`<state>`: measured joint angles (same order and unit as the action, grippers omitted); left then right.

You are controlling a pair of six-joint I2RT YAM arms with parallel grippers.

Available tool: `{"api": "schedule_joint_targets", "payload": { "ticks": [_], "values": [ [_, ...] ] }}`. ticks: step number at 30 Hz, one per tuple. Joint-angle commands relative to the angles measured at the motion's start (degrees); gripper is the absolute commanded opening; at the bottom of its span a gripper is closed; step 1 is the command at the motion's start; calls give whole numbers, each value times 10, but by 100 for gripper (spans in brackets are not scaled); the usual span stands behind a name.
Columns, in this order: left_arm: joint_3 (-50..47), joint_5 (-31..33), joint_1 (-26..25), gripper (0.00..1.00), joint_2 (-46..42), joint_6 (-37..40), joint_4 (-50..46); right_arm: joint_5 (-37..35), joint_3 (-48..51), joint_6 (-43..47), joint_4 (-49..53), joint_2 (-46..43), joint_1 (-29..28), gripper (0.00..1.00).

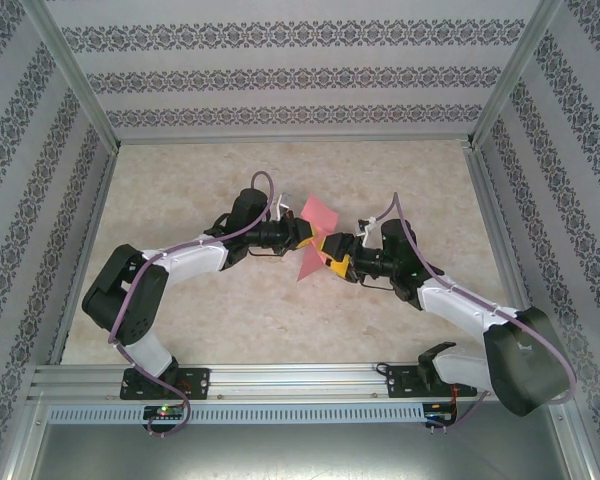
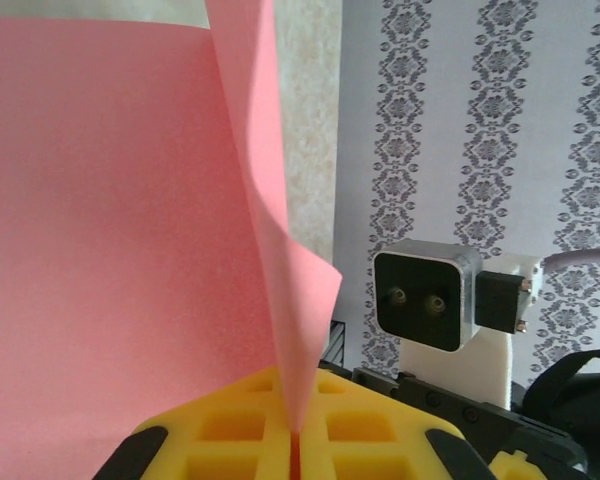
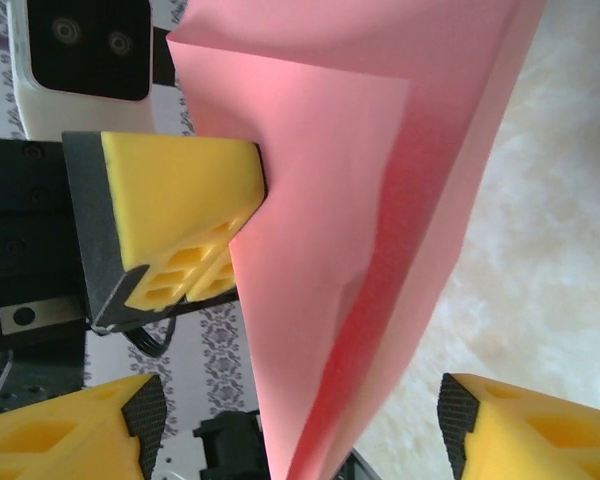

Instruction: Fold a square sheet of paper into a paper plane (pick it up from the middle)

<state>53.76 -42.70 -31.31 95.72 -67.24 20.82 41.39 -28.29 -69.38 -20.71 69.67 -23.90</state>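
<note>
Currently in hand: creasing the square sheet of paper (image 1: 320, 213) in the air.
Right gripper (image 1: 327, 250): jaws spread around the sheet's lower part, at its 4 o'clock.
Left gripper (image 1: 305, 237): pressed together, pinching the sheet from 9 o'clock.
Sheet: bent, lifted over the table (image 1: 200, 190) centre.
Next move: probably the right one takes a free edge precisely.
Writing: none readable.

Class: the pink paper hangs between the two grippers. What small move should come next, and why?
Probably close the right gripper on the pink paper sheet. Its jaws stand open on either side of the sheet's lower fold, while the left gripper alone pinches the sheet, so a second grip would likely steady it for folding.
</note>
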Motion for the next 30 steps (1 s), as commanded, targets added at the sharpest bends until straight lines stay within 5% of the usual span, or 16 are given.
{"api": "schedule_joint_targets", "payload": {
  "ticks": [1,22,30],
  "values": [
    [-6,-8,-13,10,-19,-25,56,-7,10,-58,-78,12,-7,70],
    [-18,-16,-14,19,-11,-15,57,13,10,-78,-70,-8,16,18],
    [0,-27,-13,36,-10,6,24,10,-2,-27,13,-25,27,8]
  ]
}}
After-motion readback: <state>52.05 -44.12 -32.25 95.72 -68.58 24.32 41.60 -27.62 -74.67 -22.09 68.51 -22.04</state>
